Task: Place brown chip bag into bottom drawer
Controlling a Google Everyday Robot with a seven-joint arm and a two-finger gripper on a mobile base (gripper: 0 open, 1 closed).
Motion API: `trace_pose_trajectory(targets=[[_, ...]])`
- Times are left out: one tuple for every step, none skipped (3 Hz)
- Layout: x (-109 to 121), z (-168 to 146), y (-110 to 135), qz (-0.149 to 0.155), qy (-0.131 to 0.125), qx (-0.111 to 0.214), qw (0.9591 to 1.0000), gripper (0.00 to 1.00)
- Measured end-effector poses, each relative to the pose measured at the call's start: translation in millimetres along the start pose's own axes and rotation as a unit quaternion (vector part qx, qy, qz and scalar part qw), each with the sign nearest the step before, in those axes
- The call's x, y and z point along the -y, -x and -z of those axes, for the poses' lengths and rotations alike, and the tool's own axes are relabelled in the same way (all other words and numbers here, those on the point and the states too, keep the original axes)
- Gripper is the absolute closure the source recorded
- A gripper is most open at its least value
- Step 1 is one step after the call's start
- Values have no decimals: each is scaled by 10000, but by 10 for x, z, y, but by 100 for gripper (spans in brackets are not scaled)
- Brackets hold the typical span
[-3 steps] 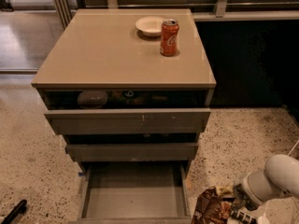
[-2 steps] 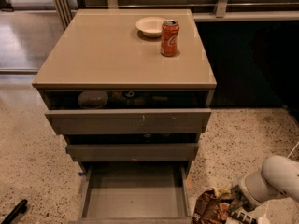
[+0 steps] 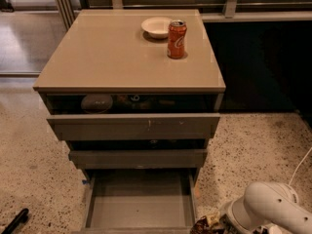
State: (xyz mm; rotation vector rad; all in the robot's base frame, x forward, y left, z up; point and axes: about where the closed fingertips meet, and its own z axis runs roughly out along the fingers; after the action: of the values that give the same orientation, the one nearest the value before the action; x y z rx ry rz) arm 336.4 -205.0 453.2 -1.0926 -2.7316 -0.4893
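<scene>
Bag (image 3: 205,225) now shows you only a brown and cream sliver at the bottom edge. A second ago more of it was visible, and it was farther right. It has slid left and down and sits just beside the front right corner of the drawer (image 3: 139,204), outside it and over the floor (image 3: 243,150). The gripper (image 3: 222,223) is right against the bag at that same edge, largely cut off, so you cannot tell whether it is gripping the bag. The white arm (image 3: 265,206) behind it has also dropped lower and moved left. The drawer stands pulled out as before, and its thin right wall lies between the bag and the tray floor. On the floor at far left lies a black bar (image 3: 14,221), and a white cable (image 3: 301,165) runs along the right. Above the tray, the middle drawer (image 3: 139,158) juts out over its back part, and the top drawer (image 3: 134,126) is ajar, with dim shapes in the gap. Farther back, on the cabinet (image 3: 112,57), the orange can (image 3: 176,39) and the bowl (image 3: 156,26) just behind it have not moved.
</scene>
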Motion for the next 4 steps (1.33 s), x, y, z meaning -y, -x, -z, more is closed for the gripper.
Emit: trace_pose_trajectory(targets=[[263,83,42,-282,97,84,9995,100],[242,95,43,-264,109,103,9995,100],[129,156,46,-166,166,201,9995,100],[-217,111,-87,89,162,188,9997,100]])
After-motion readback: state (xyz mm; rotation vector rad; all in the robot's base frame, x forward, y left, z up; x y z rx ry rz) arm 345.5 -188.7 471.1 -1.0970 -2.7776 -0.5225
